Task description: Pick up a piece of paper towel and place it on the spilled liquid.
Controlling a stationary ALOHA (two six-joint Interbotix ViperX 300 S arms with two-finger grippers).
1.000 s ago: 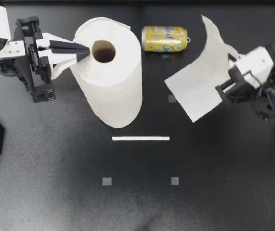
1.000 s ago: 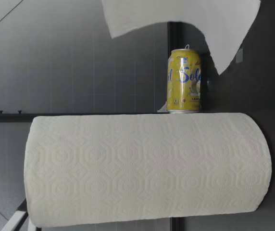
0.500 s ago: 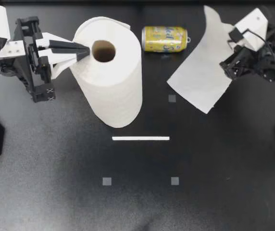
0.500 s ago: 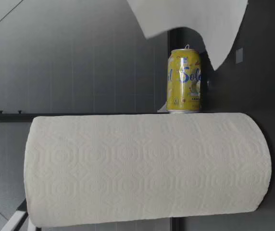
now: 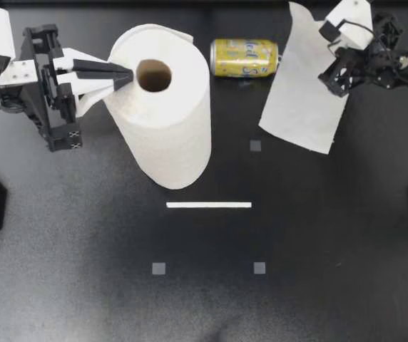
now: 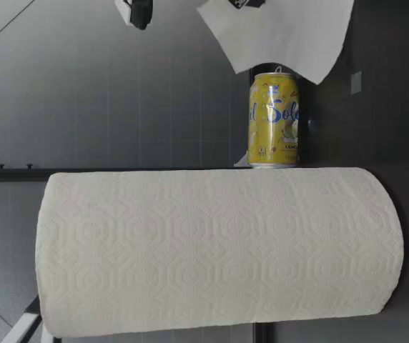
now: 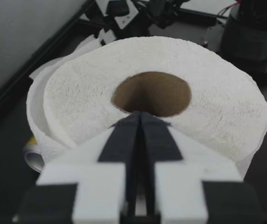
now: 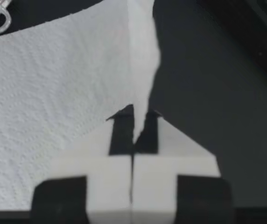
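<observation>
You have the torn sheet of paper towel in the right jaws, which are closed on one edge of it; in the right wrist view the black fingers pinch a fold of the paper from both sides, and the sheet spreads out ahead of and beside them. From above, that sheet sits at the far right part of the desk, just beside the yellow can, one upper corner close to the can's tab end. In the low view the sheet hangs in the air beyond the can; you cannot tell there whether its lowest corner touches the desk. The can lies on its side behind the paper towel roll, which stands upright on its end. Your left jaws are pressed together, narrow, with the fingers laid across the top of the roll and their tips at the rim of the cardboard core. Nearer you on the desk lie a white strip and, well apart from the sheet, two small grey squares; a third square is just beside the sheet's lower edge.
</observation>
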